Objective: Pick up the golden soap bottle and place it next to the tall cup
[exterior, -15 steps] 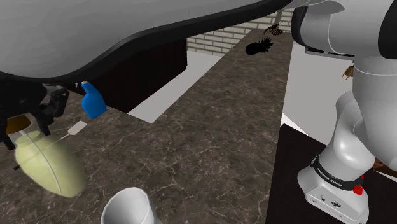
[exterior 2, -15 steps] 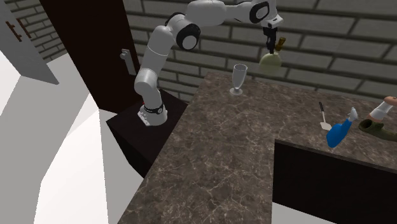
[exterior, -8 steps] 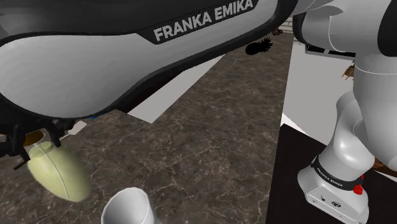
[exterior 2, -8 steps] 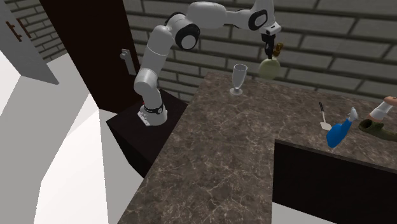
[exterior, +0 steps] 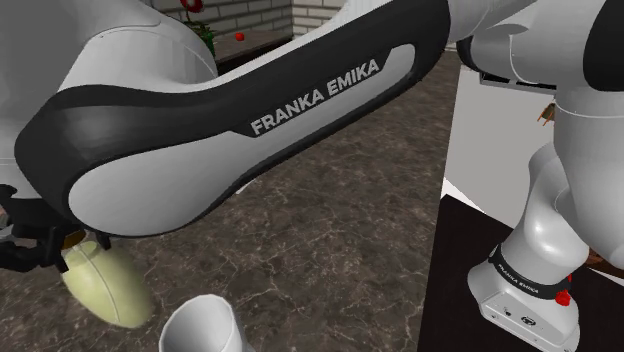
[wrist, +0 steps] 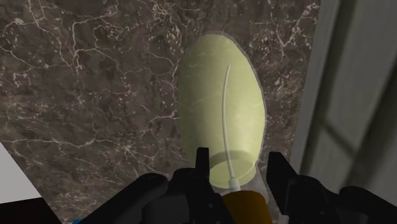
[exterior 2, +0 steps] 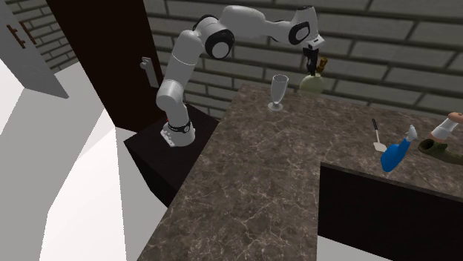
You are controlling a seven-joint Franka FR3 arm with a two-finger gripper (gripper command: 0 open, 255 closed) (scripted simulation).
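The soap bottle (wrist: 222, 108) has a pale yellow-green egg-shaped body and a golden cap (wrist: 249, 207). My gripper (wrist: 240, 175) is shut on its neck, one black finger on each side. In the second exterior view the gripper (exterior 2: 312, 58) holds the bottle (exterior 2: 312, 83) just above the dark marble countertop (exterior 2: 297, 170), a short way to the right of the tall stemmed cup (exterior 2: 278, 90). In the shoulder view the bottle (exterior: 108, 288) hangs at the lower left, close to the cup's white rim (exterior: 200, 322), and the gripper (exterior: 30, 240) is partly hidden by the arm.
A blue spray bottle (exterior 2: 394, 154) and a small spatula (exterior 2: 378, 134) lie toward the second exterior view's right on the counter. A brick wall runs behind the counter. The arm's large white link (exterior: 250, 110) crosses the shoulder view. The stand (exterior 2: 159, 152) sits beside the counter.
The arm has carried the bottle slightly down and toward the cup. Its big link has swung across the shoulder view, covering the blue spray bottle there. The grip is unchanged.
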